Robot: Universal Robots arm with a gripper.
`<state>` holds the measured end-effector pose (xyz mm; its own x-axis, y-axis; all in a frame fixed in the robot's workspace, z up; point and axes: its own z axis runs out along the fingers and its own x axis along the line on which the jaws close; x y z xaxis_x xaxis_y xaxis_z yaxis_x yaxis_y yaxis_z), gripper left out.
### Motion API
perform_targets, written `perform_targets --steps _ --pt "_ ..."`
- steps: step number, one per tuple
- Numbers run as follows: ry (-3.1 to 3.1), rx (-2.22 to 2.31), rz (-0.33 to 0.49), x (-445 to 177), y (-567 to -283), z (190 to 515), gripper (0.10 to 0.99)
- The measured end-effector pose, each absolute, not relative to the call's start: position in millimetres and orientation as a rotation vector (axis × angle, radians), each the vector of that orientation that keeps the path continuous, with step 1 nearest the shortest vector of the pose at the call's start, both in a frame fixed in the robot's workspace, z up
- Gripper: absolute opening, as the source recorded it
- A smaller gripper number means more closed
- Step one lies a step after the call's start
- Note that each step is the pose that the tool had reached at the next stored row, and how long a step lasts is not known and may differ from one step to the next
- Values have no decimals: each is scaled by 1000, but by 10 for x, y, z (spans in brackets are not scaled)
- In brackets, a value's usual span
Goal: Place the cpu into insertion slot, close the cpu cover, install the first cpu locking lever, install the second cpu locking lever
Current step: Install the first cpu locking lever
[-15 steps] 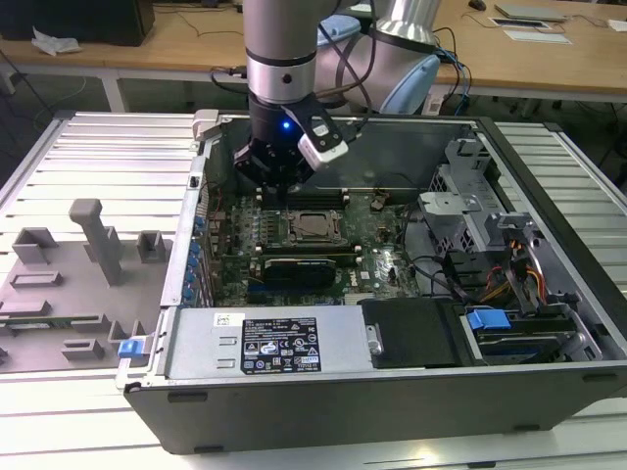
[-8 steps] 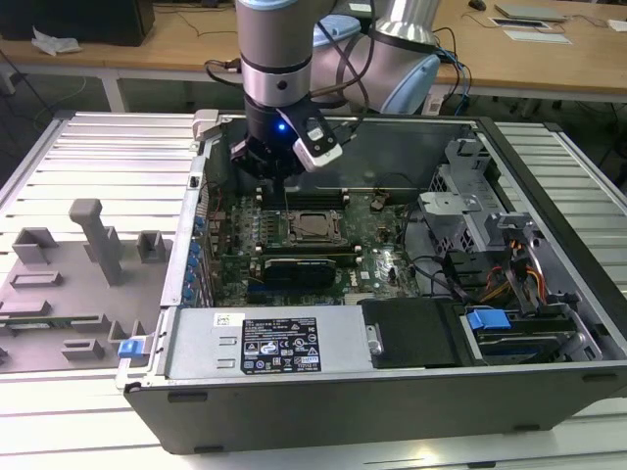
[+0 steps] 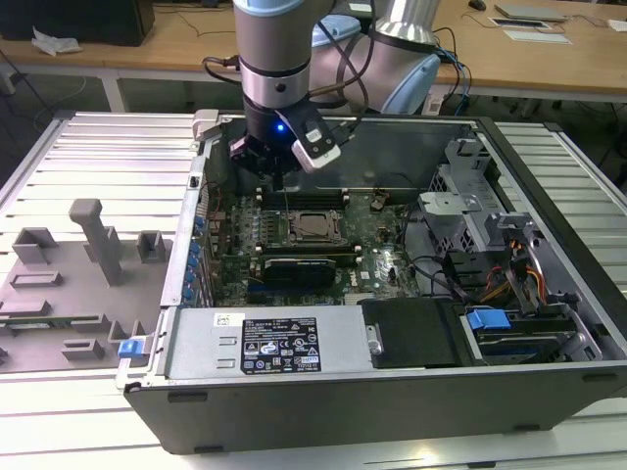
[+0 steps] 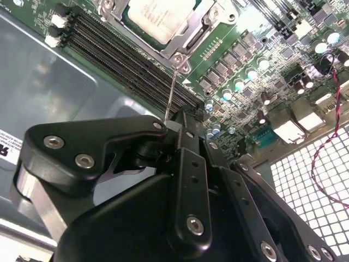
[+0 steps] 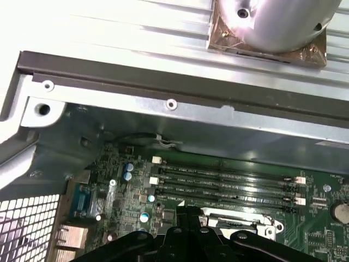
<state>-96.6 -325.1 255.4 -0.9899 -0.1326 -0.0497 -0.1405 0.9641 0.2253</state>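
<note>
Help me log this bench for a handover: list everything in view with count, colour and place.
computer case: 1, dark grey, open, on the table
table: 1, silver, ribbed, under the case
motherboard: 1, green, inside the case
cpu: 1, silver-grey, mid-motherboard
cpu cover: 1, silvery-dark frame, down around the cpu
locking lever: 1 raised, thin silver rod, from the cover's corner up into the gripper
memory slots: 4, black, between cpu and case wall
power supply: 1, silver, beside the motherboard
fixtures: several, grey, on the table, exterior view's left
gripper: 1, black, shut on the locking lever
arm: 1, silver-blue, above the motherboard
</note>
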Motion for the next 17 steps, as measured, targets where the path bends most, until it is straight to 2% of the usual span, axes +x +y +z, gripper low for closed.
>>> perform_targets --steps 17 --pt "3079 -214 357 -709 -3251 2541 106"
